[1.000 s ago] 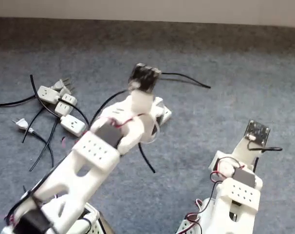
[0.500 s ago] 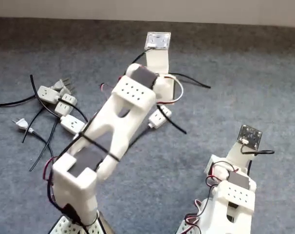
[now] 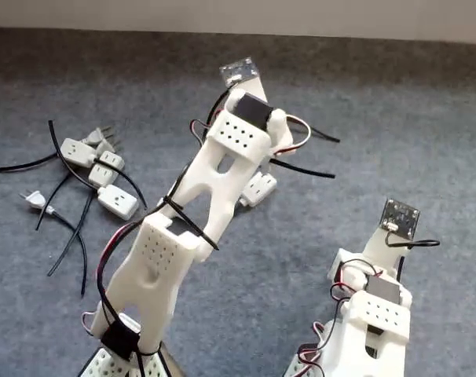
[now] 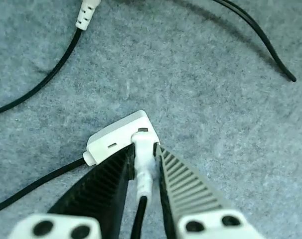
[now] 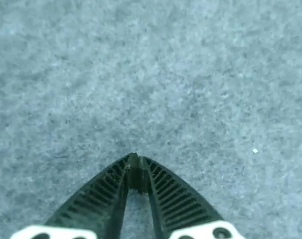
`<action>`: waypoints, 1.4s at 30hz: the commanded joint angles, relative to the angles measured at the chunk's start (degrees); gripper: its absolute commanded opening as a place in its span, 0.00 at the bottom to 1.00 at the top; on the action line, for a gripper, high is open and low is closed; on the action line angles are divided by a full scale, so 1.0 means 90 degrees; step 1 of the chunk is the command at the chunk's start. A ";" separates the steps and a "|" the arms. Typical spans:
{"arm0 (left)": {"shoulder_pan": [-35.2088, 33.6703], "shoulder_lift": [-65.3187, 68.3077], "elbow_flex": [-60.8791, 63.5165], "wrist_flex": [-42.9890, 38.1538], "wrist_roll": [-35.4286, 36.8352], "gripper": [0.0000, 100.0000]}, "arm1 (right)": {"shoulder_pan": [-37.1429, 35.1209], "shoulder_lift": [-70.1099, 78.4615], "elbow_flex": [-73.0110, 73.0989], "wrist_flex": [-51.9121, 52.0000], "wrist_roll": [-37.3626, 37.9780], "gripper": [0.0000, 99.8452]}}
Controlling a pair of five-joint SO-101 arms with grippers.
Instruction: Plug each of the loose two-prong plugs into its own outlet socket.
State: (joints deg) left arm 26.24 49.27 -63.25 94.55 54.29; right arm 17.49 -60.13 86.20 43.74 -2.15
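- At the middle of the grey, short-piled carpet (image 3: 395, 118), a blocky white outlet socket (image 3: 259, 188) lies under the far end of the left arm (image 3: 222, 169), which is built of smooth white shells dotted with small holes.
- From the left wrist, the outlet socket (image 4: 116, 139) is a rounded rectangular block with a black cord leaving one end. A slim white two-prong plug (image 4: 142, 169) stands nose-on against its face, with the prongs hidden.
- The left gripper (image 4: 143, 148) has one black and one pale ridged finger. It is narrowed to the plug's width and clamps the plug from both sides, its tips above the socket.
- Toward 9 o'clock, well apart, lies a cluster of sockets (image 3: 104, 169) among thin black cords (image 3: 73, 228). A small loose plug (image 3: 35, 199) lies just beside them.
- At 5 o'clock stands the right arm (image 3: 375, 314). The right gripper (image 5: 137, 174) has black serrated fingers pressed tip to tip, gripping nothing above the fuzzy carpet.
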 commanded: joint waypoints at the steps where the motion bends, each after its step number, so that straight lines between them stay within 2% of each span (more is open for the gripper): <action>1: -0.0024 0.0132 -0.0669 0.0293 0.0440 0.01 | -0.0063 -0.0073 -0.0034 -0.0103 -0.0029 0.01; 9: 0.0278 0.0396 -0.0806 0.0410 0.1045 0.01 | -0.0073 -0.0073 -0.0034 -0.0103 -0.0029 0.01; 14: 0.0230 0.0415 -0.0796 0.0586 0.1748 0.01 | -0.0073 -0.0073 -0.0034 -0.0103 -0.0029 0.01; 31: 0.0181 0.0982 -0.0855 0.0332 0.1778 0.01 | -0.0073 -0.0073 -0.0034 -0.0103 -0.0029 0.01; 37: 0.0181 0.1021 -0.1499 0.0400 0.1778 0.01 | -0.0073 -0.0073 -0.0015 -0.0298 -0.0029 0.01; 42: 0.0083 0.1040 -0.1529 0.0430 0.1778 0.01 | -0.0073 -0.0073 -0.0015 -0.0308 -0.0029 0.01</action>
State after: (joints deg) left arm 27.74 59.21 -75.03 98.42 69.93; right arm 17.41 -60.13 86.20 42.07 -2.15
